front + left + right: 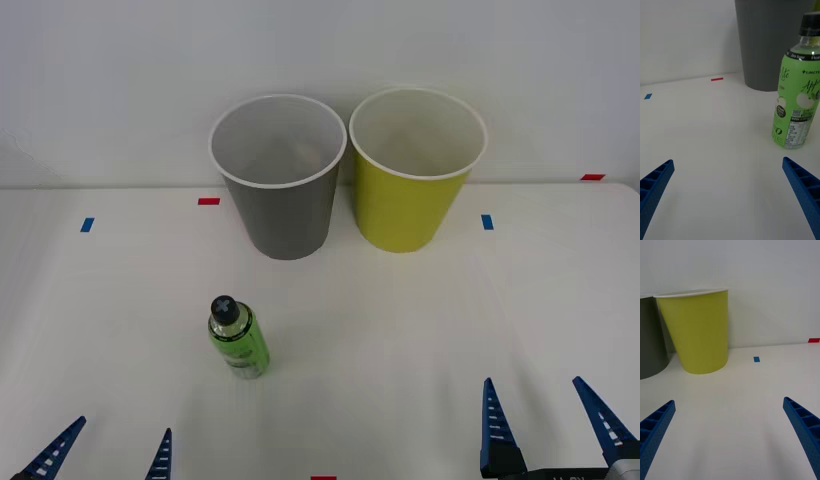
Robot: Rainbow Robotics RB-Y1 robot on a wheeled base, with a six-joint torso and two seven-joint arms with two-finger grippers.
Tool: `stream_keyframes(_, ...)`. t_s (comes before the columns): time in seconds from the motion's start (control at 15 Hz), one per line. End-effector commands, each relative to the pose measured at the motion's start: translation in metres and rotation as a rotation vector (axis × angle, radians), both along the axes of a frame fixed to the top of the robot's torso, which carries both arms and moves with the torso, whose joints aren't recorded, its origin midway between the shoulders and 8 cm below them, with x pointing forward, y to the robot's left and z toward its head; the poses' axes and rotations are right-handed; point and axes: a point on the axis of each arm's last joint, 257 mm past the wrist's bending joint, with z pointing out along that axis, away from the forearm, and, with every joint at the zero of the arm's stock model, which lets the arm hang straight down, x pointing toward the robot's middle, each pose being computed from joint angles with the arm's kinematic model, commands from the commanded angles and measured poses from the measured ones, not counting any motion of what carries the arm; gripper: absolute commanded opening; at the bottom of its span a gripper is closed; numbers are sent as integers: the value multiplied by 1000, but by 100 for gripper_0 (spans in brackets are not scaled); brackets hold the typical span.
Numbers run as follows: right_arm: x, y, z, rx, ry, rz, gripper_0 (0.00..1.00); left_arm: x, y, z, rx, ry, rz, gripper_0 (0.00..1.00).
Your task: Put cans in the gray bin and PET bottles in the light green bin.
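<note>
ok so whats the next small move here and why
Probably the left gripper should reach forward and toward the robot's right to close on the small clear plastic bottle with the green body and dark cap. It stands upright on the white table, untouched, nearer the left arm. Both grippers are open and well above the table; the right gripper is farther off.

Red [208,201] and blue tape marks [87,225] on white table [400,330]
</note>
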Motion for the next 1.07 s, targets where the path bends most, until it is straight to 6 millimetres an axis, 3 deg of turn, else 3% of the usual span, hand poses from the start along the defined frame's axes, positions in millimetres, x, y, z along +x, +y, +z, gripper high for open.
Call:
stream_keyframes(0.07, 0, 0, 0, 0, 0, 0, 100, 21, -17, 17, -7, -63, -83, 100)
stream_keyframes(0.4, 0, 0, 0, 0, 0, 0, 100, 25, -56, 18, 18, -71, -267, 100)
stream_keyframes(1.07, 0, 0, 0, 0, 0, 0, 100, 61, -82, 13, -14, -92, -405, 100)
